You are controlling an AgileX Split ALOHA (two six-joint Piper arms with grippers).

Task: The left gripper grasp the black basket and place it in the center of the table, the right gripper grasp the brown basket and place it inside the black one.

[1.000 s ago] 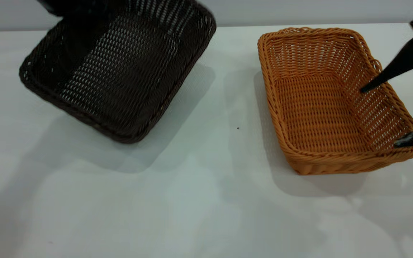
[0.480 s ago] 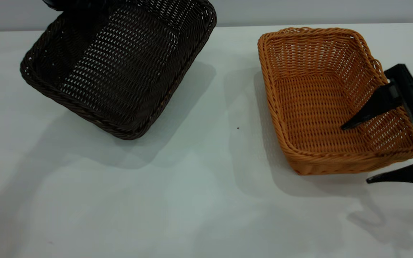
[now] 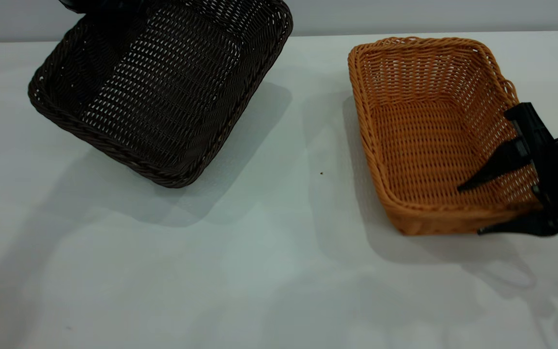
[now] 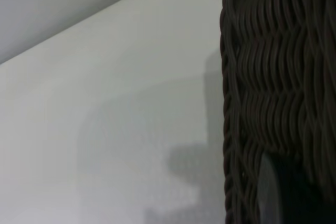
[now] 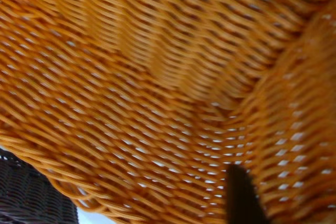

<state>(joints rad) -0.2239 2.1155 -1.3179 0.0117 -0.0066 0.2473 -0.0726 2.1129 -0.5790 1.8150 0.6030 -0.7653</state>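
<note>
The black basket (image 3: pixel 162 92) hangs tilted above the far left of the white table (image 3: pixel 259 271), its near long edge lowest. My left gripper (image 3: pixel 96 7) grips its far rim at the top edge of the exterior view; in the left wrist view one finger (image 4: pixel 273 198) lies against the dark weave (image 4: pixel 273 77). The brown basket (image 3: pixel 424 145) rests on the table at the right. My right gripper (image 3: pixel 470 209) is open and straddles its near wall by the right corner, one finger inside and one outside. The right wrist view shows the inner finger (image 5: pixel 239 198) against orange weave (image 5: pixel 131 77).
The white table stretches between and in front of the two baskets. A small dark speck (image 3: pixel 321 173) lies near its middle. The black basket's corner also shows in the right wrist view (image 5: pixel 31 198).
My right gripper has come down and turned from the brown basket's right wall to its near right corner, and its fingers have drawn closer. The black basket has barely shifted.
</note>
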